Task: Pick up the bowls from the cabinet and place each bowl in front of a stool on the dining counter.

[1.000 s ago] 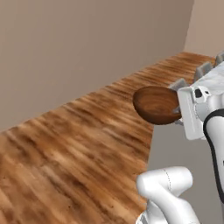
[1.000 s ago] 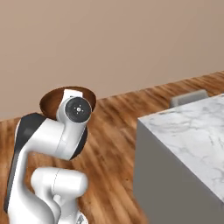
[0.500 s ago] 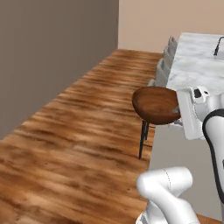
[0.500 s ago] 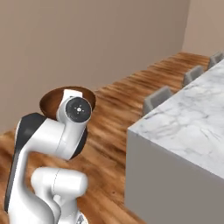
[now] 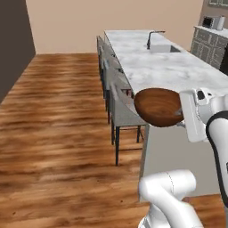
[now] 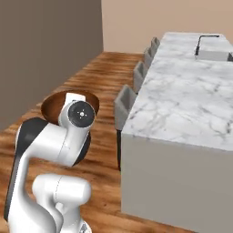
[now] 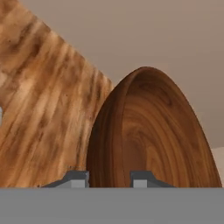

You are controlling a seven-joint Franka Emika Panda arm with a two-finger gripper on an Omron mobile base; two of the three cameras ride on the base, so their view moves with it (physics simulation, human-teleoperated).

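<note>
**Bowl in my grip beside the marble table**

Hand view puts my end effector (image 7: 109,178) at the bottom edge, its two dark fingertips (image 7: 75,178) closed on the near rim of a wooden bowl (image 7: 151,135), one tip outside the wall and one inside. From there the bowl stands on edge against wood floor (image 7: 43,105) and a beige wall; that tilt is the camera's.

Left base view corrects this: the bowl (image 5: 159,107) hangs level and open side up, held in the air off my white wrist, near the close end of the table (image 5: 164,67). That view also shows a row of grey stools (image 5: 120,104) tucked along the table's left side, and a sink with a black faucet (image 5: 153,38) at the far end.

Right base view hides most of the bowl (image 6: 57,105) behind my arm; just its brown rim peeks out. It shows the table (image 6: 191,100) from the other side, with the stools (image 6: 125,107) between me and the slab.
</note>
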